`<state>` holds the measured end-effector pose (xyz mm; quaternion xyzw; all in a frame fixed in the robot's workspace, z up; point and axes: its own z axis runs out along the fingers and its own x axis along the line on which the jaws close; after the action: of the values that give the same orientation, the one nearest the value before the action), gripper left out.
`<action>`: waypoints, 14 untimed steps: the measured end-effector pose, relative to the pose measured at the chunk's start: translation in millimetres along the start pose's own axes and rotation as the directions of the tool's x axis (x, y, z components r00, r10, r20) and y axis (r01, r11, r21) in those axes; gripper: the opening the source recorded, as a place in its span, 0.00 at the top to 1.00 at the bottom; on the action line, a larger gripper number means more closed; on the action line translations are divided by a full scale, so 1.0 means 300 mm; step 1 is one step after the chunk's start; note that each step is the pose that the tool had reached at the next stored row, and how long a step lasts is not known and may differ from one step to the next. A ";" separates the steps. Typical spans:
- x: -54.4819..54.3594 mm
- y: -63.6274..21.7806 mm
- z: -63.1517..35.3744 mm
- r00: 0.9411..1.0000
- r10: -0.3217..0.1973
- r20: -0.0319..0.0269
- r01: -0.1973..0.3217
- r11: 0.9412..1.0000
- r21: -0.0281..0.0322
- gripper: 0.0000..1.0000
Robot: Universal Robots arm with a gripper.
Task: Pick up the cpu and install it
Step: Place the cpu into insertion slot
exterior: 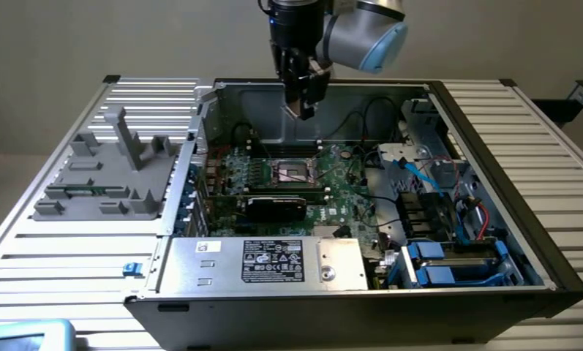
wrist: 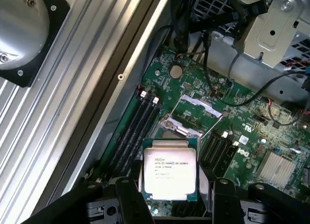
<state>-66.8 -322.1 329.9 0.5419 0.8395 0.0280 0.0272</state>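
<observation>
while claw (wrist: 171, 197) pinches cpu (wrist: 169, 170) | its edges partly behind fingers (wrist: 127, 197) | socket (wrist: 186, 120) beneath

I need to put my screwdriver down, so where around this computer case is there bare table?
Bare slatted table lies at the exterior view's right of the computer case, and nearer the camera than the grey fixture at its left. Inside the case it is crowded: motherboard, cables, drive bays.

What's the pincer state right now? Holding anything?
Pincer: closed on the cpu, holding it above the motherboard.
</observation>
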 end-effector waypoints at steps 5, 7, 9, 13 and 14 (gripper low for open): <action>0.000 0.000 0.003 0.996 0.092 0.007 -0.092 0.996 0.001 0.45; 0.000 0.000 0.004 0.992 0.127 0.010 -0.127 0.992 0.001 0.45; 0.000 0.000 0.005 0.987 0.163 0.013 -0.163 0.987 0.001 0.45; 0.000 -0.001 0.007 0.972 0.234 0.018 -0.234 0.972 0.001 0.45; 0.000 -0.001 0.008 0.968 0.251 0.020 -0.252 0.968 0.001 0.45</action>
<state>-66.7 -322.1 327.5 0.6443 0.7638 0.0244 0.0306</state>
